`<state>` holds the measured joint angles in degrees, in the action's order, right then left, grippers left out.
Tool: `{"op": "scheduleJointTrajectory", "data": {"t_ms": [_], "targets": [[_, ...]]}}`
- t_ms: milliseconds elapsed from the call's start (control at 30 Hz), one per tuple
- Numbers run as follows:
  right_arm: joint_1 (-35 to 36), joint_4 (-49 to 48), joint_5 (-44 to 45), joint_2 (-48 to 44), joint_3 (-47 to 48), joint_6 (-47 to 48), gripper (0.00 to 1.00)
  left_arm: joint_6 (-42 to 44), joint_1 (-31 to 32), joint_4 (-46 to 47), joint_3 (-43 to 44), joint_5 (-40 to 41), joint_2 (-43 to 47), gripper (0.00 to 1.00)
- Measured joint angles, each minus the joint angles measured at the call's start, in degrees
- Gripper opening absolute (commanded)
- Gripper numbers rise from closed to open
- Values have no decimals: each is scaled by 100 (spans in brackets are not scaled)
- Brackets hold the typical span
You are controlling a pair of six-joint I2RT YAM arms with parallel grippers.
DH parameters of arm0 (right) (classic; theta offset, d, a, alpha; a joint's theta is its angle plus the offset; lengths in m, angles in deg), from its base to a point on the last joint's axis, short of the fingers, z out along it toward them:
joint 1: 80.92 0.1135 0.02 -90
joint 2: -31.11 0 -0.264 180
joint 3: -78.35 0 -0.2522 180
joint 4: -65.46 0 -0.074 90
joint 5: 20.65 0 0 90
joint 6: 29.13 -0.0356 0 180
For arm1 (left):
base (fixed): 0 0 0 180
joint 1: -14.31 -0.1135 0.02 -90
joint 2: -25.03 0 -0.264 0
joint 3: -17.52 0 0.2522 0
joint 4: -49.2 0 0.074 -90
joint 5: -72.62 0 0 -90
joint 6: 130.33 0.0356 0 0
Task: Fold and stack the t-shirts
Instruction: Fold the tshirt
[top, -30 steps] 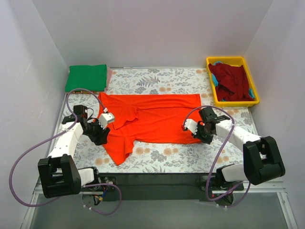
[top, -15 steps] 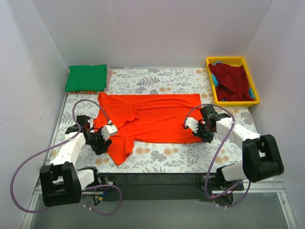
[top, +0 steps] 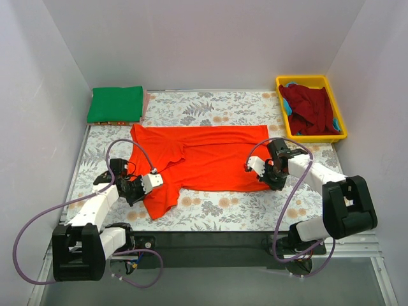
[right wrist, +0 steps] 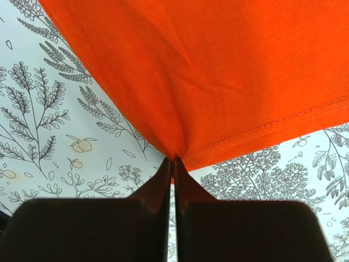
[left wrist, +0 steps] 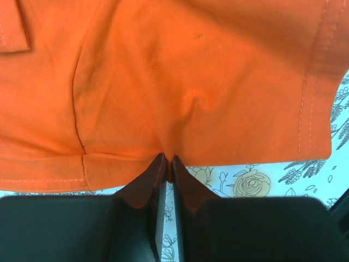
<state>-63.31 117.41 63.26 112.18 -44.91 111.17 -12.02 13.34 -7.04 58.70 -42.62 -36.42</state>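
Orange-red t-shirt (top: 210,156) is lying flat on the table (top: 217,210), long axis running left-right. You're pinching its near edge w/ both arms: left end effector (left wrist: 168,164) clamping the sleeve, right end effector (right wrist: 173,164) clamping the hem corner. Cloth's spreading far of both.

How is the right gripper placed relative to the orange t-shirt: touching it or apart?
Touching. In the right wrist view, the right gripper is closed on the hemmed corner of the orange t-shirt, and the cloth runs straight into its pinched fingertips with no gap.

Left tool (left wrist: 168,159) and right tool (right wrist: 173,160) both sit low, jaws pinched closed.
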Motion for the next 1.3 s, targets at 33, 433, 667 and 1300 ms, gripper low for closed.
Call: {"op": "scheduleJointTrajectory", "data": {"t_ms": [33, 433, 667, 1300], "targets": [[-2, 33, -2, -26, 0, -2, 1, 24, 2, -20, 0, 24, 33, 3], [-175, 678, -98, -1349, 0, 107, 1, 81, -24, -1569, 846, 184, 455, 0], [-560, 999, -181, -848, 533, 304, 1, 0, -354, -2022, 2111, -166, -452, 0], [-868, 1045, -201, 1580, 3056, 715, 1, -879, -446, -1447, 4367, -566, -3117, 0]]}}
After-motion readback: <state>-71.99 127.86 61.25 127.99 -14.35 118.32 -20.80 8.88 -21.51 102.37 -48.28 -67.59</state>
